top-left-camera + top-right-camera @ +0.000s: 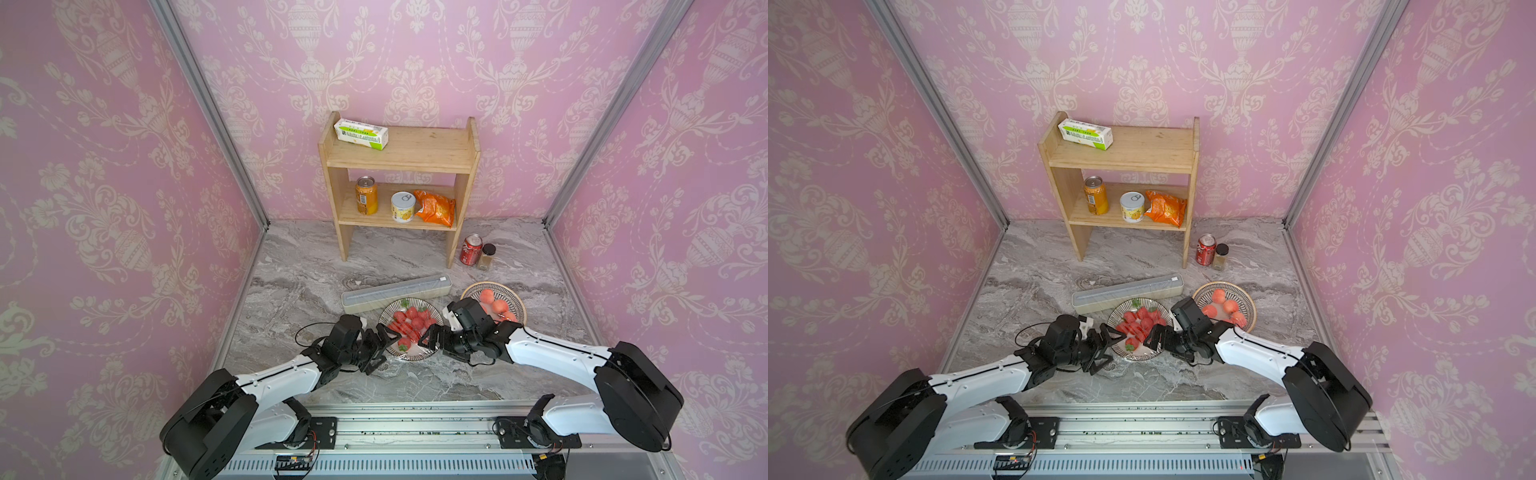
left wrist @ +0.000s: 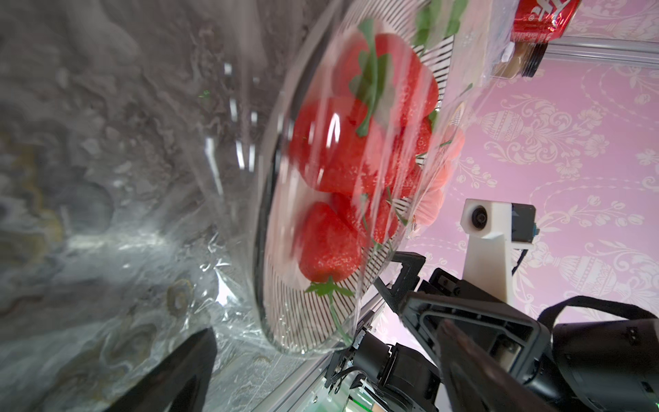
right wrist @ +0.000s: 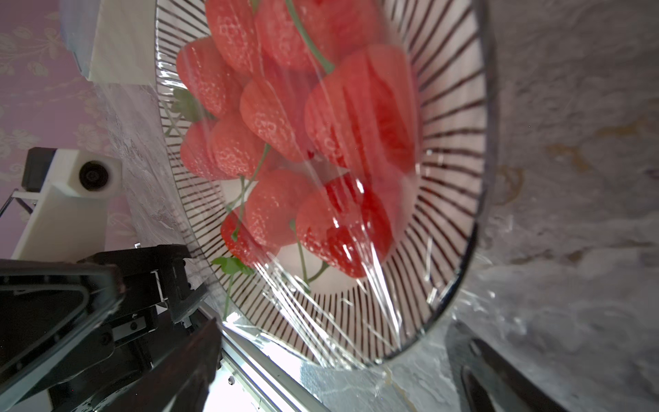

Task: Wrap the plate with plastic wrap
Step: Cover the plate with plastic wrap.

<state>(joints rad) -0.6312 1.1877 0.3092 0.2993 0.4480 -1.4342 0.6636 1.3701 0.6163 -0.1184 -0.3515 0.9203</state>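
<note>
At the near centre of the marble table (image 1: 316, 266), the striped plate (image 1: 415, 354) of strawberries (image 1: 411, 318) lies under a sheet of the plastic wrap (image 3: 378, 306). The film is drawn over fruit and rim and wrinkles onto the table beside it, and the dispenser box (image 1: 395, 292) lies just beyond the plate's far edge. The left gripper (image 1: 383, 348) stands at the plate's left rim and the right gripper (image 1: 429, 338) at its right rim, each with jaws spread wide and nothing between them.

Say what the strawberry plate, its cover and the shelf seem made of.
The plate: likely glazed ceramic, glossy white with black radial stripes. The cover: thin clear plastic film, shiny creases and glare streaks. The shelf: pale unpainted wood, visible grain, matte.
</note>
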